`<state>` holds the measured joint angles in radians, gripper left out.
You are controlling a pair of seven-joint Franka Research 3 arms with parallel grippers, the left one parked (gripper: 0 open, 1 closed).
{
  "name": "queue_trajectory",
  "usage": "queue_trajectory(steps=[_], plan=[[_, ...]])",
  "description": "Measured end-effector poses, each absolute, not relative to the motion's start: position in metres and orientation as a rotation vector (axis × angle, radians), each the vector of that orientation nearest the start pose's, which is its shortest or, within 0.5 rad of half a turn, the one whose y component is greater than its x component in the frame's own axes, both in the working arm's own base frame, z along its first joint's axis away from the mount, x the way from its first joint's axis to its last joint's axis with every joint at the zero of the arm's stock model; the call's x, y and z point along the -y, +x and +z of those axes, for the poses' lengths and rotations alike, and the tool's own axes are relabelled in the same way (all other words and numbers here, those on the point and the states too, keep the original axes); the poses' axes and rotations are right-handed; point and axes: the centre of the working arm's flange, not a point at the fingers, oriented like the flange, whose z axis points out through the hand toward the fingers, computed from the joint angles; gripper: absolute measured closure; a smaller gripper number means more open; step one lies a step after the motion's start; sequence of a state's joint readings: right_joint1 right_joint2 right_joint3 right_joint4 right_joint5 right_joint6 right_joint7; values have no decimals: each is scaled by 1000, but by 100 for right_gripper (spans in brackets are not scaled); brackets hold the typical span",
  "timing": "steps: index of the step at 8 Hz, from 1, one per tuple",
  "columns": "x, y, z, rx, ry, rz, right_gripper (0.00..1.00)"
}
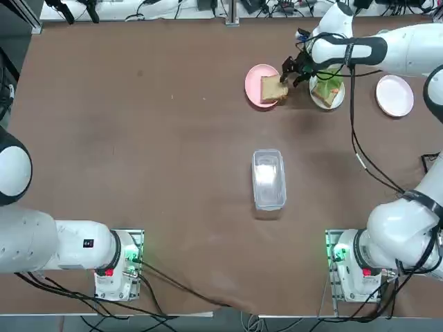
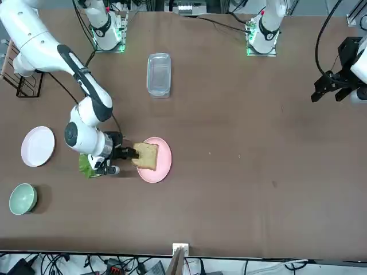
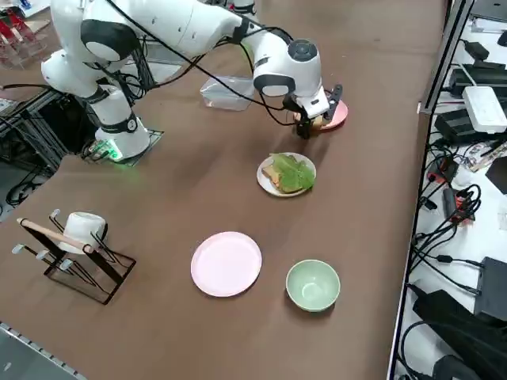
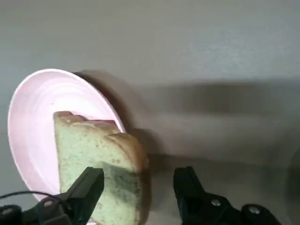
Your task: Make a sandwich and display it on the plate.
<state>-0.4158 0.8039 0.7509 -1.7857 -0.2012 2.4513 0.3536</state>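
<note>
1. Sandwich parts lie on two plates: a toast slice [image 1: 273,89] on a pink plate [image 1: 253,86], and bread with a lettuce leaf [image 3: 291,172] on top on the white plate [image 3: 264,183].
2. White plate sits just beside the pink plate, on the table [image 1: 173,138] far from the arm bases.
3. Right gripper [image 2: 127,153] is low at the toast's edge, between the two plates.
4. Its fingers [image 4: 86,190] are spread; in the wrist view one lies over the toast's face and the other stands clear of the slice, with the toast's edge in the gap.
5. Whether a finger touches the toast cannot be told.
6. Toast overhangs the pink plate's rim on the gripper's side.
7. A clear container [image 1: 268,178] lies mid-table, well apart from the plates.
8. A second pink plate [image 3: 226,264] and a green bowl [image 3: 313,285] sit near each other, beyond the white plate.
9. A rack holding a white cup [image 3: 79,229] stands at the table's corner.
</note>
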Motion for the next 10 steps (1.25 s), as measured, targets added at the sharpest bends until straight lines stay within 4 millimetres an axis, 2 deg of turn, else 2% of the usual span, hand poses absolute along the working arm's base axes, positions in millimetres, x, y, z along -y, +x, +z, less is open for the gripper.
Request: queue_trajectory(steps=[2,7,8,9,10], plan=[[-176,639,209,-66,-2752,65,20],[-182,635,201,-60,-2742,87,39],[-183,636,201,-59,-2741,85,51],[-183,636,202,-59,-2740,84,54],[-186,636,204,-55,-2737,80,71]])
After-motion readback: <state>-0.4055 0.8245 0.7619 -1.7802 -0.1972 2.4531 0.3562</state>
